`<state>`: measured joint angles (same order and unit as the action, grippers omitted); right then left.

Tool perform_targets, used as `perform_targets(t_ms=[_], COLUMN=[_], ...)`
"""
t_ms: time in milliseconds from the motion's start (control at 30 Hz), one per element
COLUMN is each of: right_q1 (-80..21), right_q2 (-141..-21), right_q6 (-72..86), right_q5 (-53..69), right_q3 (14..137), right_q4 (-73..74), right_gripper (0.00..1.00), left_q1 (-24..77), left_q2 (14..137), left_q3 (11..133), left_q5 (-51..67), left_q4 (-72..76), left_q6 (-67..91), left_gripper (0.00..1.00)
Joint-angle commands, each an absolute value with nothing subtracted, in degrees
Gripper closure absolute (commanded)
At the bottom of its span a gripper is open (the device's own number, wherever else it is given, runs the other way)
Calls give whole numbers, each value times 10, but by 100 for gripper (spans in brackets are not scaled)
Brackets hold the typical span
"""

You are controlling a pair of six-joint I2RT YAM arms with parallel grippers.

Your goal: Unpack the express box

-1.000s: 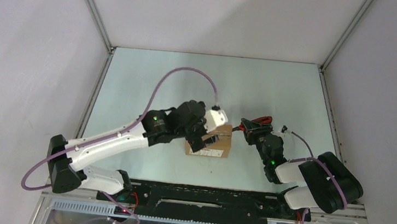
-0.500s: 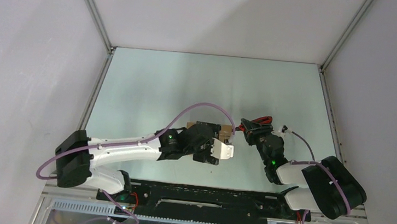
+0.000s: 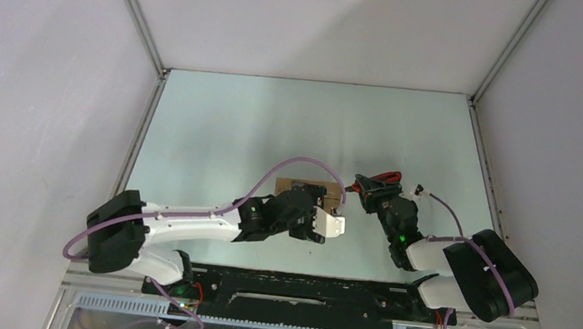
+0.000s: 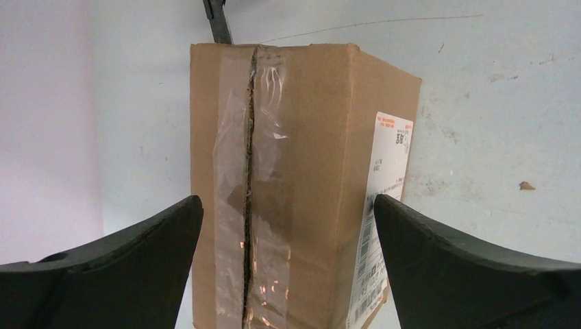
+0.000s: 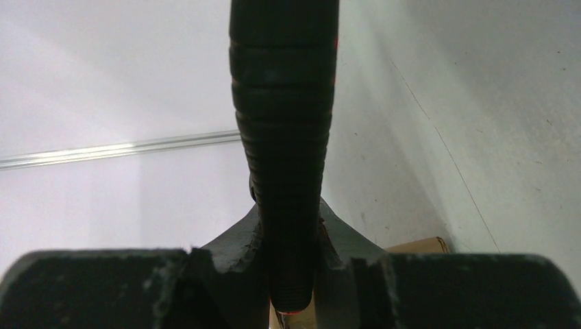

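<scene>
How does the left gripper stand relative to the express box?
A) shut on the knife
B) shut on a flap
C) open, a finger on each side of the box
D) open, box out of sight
C: in the left wrist view the left gripper is wide open, with the taped express box framed between its fingers.
</scene>
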<state>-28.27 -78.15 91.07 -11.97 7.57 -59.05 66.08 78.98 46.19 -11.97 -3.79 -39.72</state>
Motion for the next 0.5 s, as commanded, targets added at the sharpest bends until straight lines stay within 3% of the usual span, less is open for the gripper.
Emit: perform_targets(t_ms=[0, 467], right_q1=[-281, -269], right_q2=[-774, -761], right_q6=[912, 912], right_q5=[-123, -130], right_q3=[76, 76], right_q4=[-621, -605], right_gripper=[100, 100], left_q1=[664, 664], left_q2=[786, 788], left_q3=[444, 435], left_q5=[-124, -107], left_q4=[10, 17], left_q6=[-367, -343], left_gripper=[2, 4])
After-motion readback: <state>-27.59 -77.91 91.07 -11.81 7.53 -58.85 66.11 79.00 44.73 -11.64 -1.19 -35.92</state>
